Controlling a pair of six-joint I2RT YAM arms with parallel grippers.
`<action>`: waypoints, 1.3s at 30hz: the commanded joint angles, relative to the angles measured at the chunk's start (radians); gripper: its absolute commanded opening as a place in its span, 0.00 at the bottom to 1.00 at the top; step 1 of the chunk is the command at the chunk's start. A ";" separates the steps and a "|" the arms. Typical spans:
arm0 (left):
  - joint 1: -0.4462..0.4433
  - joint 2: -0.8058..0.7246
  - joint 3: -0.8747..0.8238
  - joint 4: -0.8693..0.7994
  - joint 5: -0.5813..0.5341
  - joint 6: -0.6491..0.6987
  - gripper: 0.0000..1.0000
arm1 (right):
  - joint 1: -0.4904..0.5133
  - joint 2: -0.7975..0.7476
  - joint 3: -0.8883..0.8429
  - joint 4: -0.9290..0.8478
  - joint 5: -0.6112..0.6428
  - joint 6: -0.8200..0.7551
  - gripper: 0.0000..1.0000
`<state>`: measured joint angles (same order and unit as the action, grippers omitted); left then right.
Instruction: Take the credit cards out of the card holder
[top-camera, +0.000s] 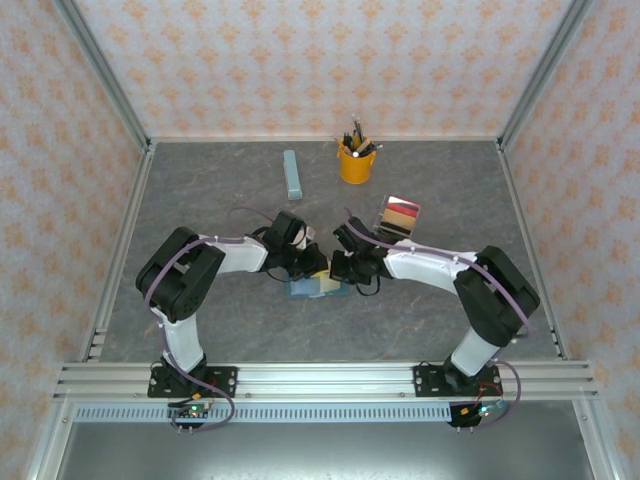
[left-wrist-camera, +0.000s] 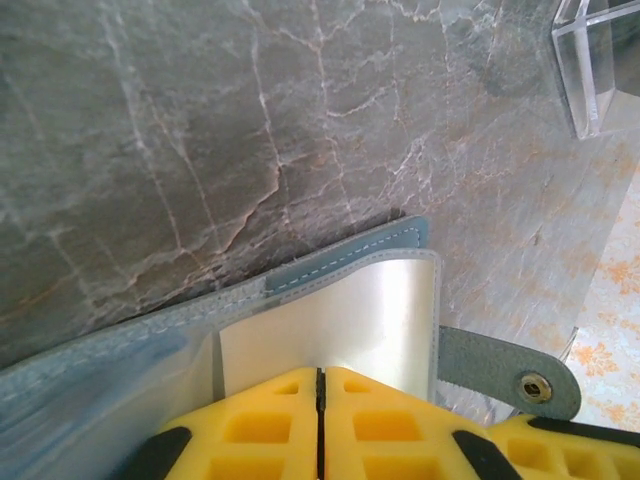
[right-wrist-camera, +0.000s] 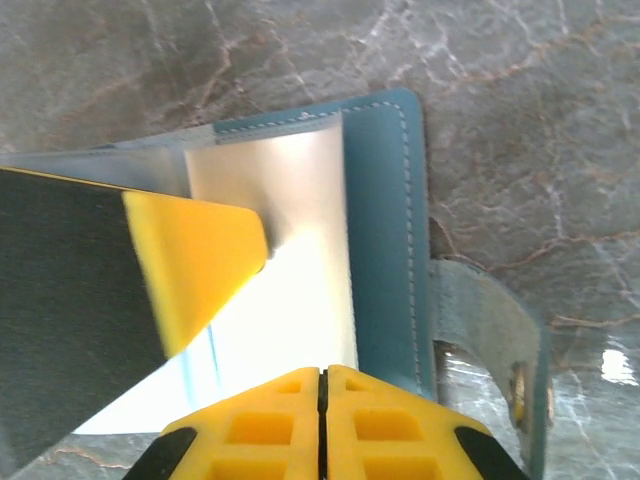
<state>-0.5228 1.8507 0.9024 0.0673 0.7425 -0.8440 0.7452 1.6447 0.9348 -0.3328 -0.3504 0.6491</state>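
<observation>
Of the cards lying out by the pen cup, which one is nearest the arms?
The dark card, at the pile's near edge; the tan card lies behind it and the red card farthest back.

Black-and-white arms (top-camera: 232, 256) with purple cables (top-camera: 225, 239), yellow waffle-ribbed claw fingers (left-wrist-camera: 260, 430), black bases (top-camera: 193, 381).

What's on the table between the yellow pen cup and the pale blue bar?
Nothing: the top view shows bare grey table between the pen cup and the bar.
</observation>
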 joint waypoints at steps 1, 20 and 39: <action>-0.001 0.016 0.013 -0.052 -0.029 0.011 0.05 | 0.003 -0.028 0.011 -0.029 0.050 -0.017 0.09; 0.049 -0.222 0.087 -0.414 -0.191 0.155 0.21 | -0.003 0.158 0.098 -0.094 0.052 -0.008 0.08; 0.095 -0.262 0.008 -0.439 -0.173 0.187 0.46 | -0.003 0.174 0.104 -0.110 0.045 -0.008 0.08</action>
<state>-0.4274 1.5719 0.9215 -0.3939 0.5465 -0.6605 0.7452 1.7767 1.0409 -0.3820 -0.3218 0.6342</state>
